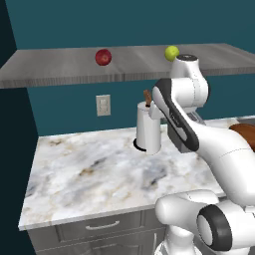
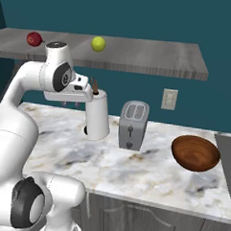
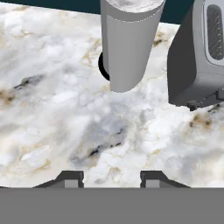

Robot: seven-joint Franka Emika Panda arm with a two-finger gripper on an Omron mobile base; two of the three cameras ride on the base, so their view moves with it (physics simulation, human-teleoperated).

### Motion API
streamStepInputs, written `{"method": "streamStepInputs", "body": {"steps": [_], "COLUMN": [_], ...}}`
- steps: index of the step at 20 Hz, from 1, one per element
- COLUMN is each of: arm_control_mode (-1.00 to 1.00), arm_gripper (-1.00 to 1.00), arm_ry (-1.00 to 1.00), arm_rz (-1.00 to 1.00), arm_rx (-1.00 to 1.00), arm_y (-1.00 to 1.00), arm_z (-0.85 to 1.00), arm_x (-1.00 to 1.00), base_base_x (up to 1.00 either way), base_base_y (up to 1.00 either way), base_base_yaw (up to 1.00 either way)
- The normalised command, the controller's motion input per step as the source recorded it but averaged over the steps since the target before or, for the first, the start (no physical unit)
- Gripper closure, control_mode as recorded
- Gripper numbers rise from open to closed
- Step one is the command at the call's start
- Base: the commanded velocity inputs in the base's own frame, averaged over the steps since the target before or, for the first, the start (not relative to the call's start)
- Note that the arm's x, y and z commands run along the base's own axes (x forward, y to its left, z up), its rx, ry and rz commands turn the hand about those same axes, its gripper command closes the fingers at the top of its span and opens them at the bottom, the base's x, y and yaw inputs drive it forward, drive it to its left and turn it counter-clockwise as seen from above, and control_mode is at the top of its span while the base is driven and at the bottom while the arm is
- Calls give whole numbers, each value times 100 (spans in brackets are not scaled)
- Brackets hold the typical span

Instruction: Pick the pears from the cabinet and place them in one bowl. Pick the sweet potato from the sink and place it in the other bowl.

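Your marbled table point(image 1: 94, 174) ran below a teal wall, and the grey cabinet point(image 2: 154, 59) hung over it. The arm covered most of the toaster point(image 2: 133, 124) in the left base view, and the dark wooden bowl point(image 2: 195, 153) was cut off there at the right edge. The sink point(image 2: 229, 142) showed just a corner. Both pears sat on the cabinet, well apart: the red pear point(image 1: 103, 57) and the yellow-green pear point(image 1: 172, 52). A white paper towel roll stood just beside the toaster. Your gripper point(image 3: 111, 178) hung over bare table, jaws open, holding nothing.
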Motion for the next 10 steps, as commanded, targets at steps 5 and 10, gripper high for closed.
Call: {"method": "streamStepInputs", "body": {"steps": [5, 10], "arm_control_mode": [-100, -100], "arm_gripper": [-100, -100], "arm_ry": [0, -1], "arm_rz": [2, 6], "arm_rx": [0, 0], "arm_y": [1, 4], "arm_z": [0, 0], "arm_x": [-4, -29], "base_base_x": [0, 0], "base_base_y": [0, 0], "base_base_yaw": [0, 0]}}
